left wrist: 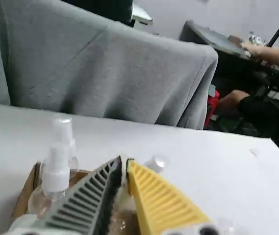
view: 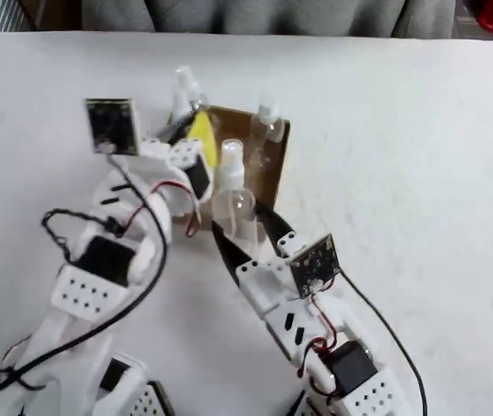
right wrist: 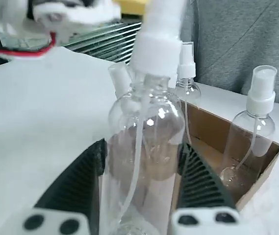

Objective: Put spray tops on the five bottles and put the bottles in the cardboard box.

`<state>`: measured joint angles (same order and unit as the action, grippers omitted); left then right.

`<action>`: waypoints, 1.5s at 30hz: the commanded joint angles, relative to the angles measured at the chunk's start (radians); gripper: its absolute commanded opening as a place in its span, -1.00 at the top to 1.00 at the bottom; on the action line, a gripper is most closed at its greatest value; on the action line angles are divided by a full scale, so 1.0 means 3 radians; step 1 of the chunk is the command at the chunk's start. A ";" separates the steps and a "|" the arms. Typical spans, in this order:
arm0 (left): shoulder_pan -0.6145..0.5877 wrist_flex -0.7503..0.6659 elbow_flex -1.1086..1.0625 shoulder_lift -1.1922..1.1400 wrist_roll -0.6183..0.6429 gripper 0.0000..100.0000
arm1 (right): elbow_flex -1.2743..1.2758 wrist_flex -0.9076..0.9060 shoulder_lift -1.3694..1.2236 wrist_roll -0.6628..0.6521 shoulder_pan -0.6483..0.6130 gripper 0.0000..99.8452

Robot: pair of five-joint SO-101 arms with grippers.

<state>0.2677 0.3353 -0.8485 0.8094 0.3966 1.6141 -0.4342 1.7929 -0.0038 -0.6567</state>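
High view: the cardboard box [view: 274,169] lies open on the white bench [view: 419,173]. Four clear plastic bottles show, each wearing a white spray top. The held bottle [view: 233,206] is upright at the box's near edge, a second bottle [view: 266,128] stands inside the box by its far wall, and two more rise at the box's far left corner. The black-fingered right pincer [view: 236,221] is clamped on the held bottle's body. The left pincer [view: 198,139], one finger yellow, hangs over the box's left part.

Left wrist view: its grey and yellow fingers meet at the tips, closed with nothing seen between them. Past them, two topped bottles stand one behind the other at the box's end.

Right wrist view: four bottles in all. The held one has a thin tube running down its middle. Three more stand behind it, at least two of them inside the box.
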 commanded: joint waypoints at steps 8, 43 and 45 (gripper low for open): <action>0.0084 -0.0082 0.1212 0.0233 0.0455 0.96 | -0.0015 0.0003 0.0038 -0.0005 -0.0018 0.97; 0.0673 0.1222 0.1038 -0.0442 -0.0527 0.96 | 0.0031 0.0018 0.0038 -0.0005 -0.0003 0.97; 0.0678 0.1222 0.1048 -0.0442 -0.0527 0.96 | 0.0031 0.0018 0.0038 -0.0005 -0.0003 0.97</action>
<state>0.4749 0.6882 -0.5447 0.6667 0.2401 1.6418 -0.4342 1.7929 -0.0038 -0.6598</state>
